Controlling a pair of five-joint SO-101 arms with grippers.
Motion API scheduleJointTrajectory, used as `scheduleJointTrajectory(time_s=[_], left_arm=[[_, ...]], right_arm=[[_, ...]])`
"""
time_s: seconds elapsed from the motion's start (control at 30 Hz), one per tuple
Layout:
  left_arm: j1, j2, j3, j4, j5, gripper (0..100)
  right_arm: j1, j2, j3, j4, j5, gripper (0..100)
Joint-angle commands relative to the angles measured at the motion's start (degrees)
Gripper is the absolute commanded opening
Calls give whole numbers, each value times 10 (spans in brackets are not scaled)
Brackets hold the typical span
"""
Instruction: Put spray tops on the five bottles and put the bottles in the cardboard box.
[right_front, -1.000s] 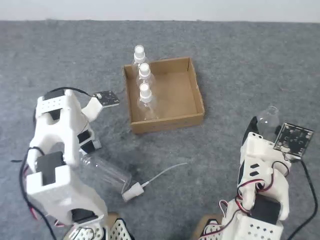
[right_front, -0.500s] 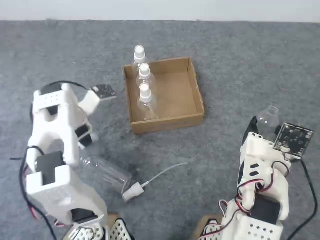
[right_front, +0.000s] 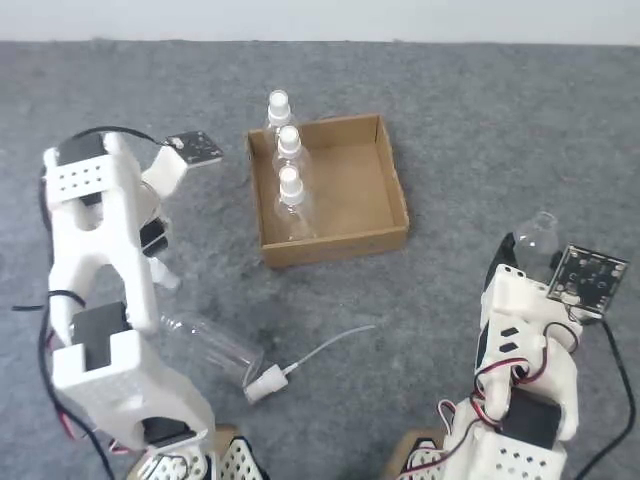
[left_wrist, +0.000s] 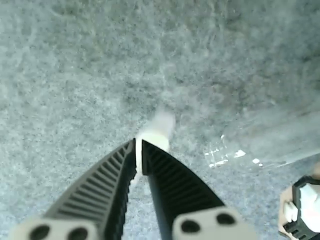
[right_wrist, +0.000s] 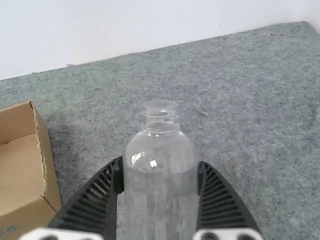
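From the high view I have the cardboard box (right_front: 335, 190) in the middle of the bench (right_front: 480, 110). Three capped bottles (right_front: 290, 190) stand in a row along its left wall. The farthest is at the box's far left corner, and I cannot tell whether it stands inside or just behind the wall. Nearer the arms than the box's near left corner, a clear lying bottle (right_front: 205, 345) rests on its side. A loose spray top (right_front: 265, 384) lies at its base end, with its thin tube (right_front: 335, 345) stretched over the grey carpet away from the bottle. The left arm (right_front: 95, 230) rises left of the box and covers its own pincer from above. The left wrist view fills that in: the left pincer (left_wrist: 138, 143) is drawn narrow, jaws together and empty, with a white spray top (left_wrist: 159, 125) just past the tips against the carpet. To the right of the box and nearer the arms, the high view shows an open bottle (right_front: 538, 235) peeking past the right arm (right_front: 525, 340), but the grip is covered there. The right wrist view shows the right pincer (right_wrist: 160, 172) clamped on that bottle's body, one jaw on each side. The bottle is upright with a bare neck, and a corner of the box is near it.
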Motion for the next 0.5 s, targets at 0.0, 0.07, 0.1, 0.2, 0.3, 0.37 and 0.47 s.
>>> scheduleJointTrajectory(time_s=[0.0,0.07,0.1,0.2,0.3,0.37,0.47], left_arm=[[-6,-43,-28,6,5,13],[-11,-72,-28,6,5,13],[-15,-84,-27,7,7,13],[-25,-97,-28,18,18,13],[-40,-92,-28,14,18,13],[-45,-81,-29,13,1,17],[-59,-58,-29,15,-47,73]], right_arm=[[-5,-8,-6,-15,-2,44],[-5,-8,-6,-15,-2,44],[-5,-8,-6,-15,-2,44],[-5,-8,-6,-15,-2,44],[-5,-8,-6,-15,-2,44],[-5,-8,-6,-15,-2,44],[-5,-8,-6,-15,-2,44]])
